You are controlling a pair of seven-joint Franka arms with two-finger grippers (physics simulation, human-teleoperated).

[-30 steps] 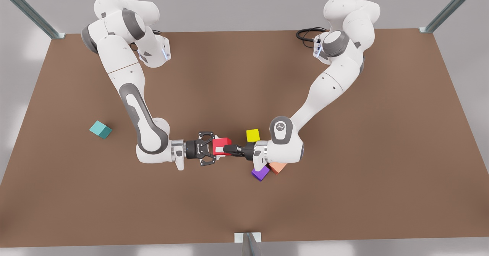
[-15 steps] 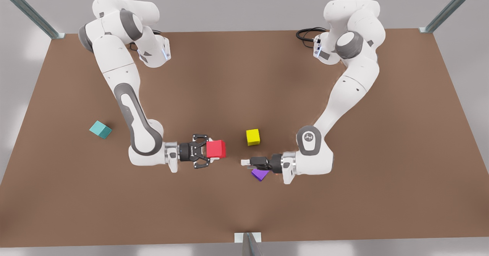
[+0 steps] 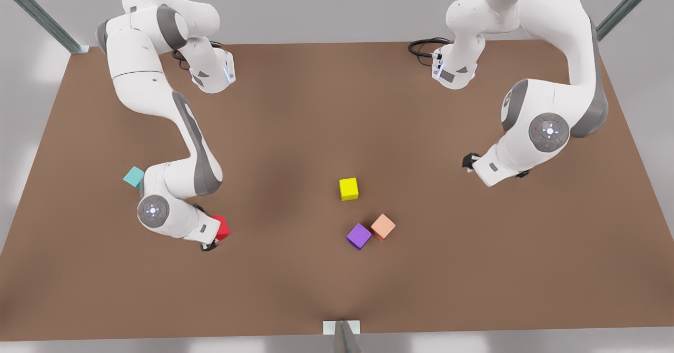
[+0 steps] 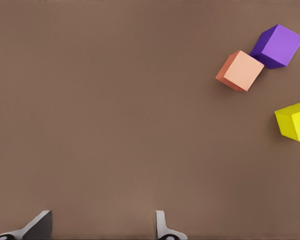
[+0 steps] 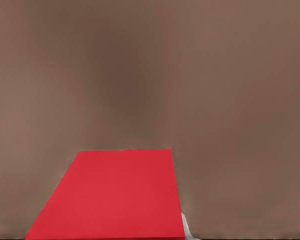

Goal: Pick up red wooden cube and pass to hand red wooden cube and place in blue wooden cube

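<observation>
Between our right gripper's (image 3: 213, 237) shut fingers sits the stiff, light red cube (image 3: 221, 227), pinched across flat faces; left gripper (image 4: 102, 227) spread, waiting apart.

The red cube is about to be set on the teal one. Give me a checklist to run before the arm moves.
1. Red wooden cube held in the right gripper: ok.
2. How squarely it sits between the fingers: cannot tell.
3. Blue wooden cube located: ok. It lies on the table just beyond the right arm, which hides part of it.
4. Top of the blue wooden cube free: ok, the arm covers only its edge.
5. Left gripper out of the way: ok. It is open, empty and waits on the front view's right.
6. Yellow cube, purple cube and salmon cube off the route: ok, all mid-table.
</observation>
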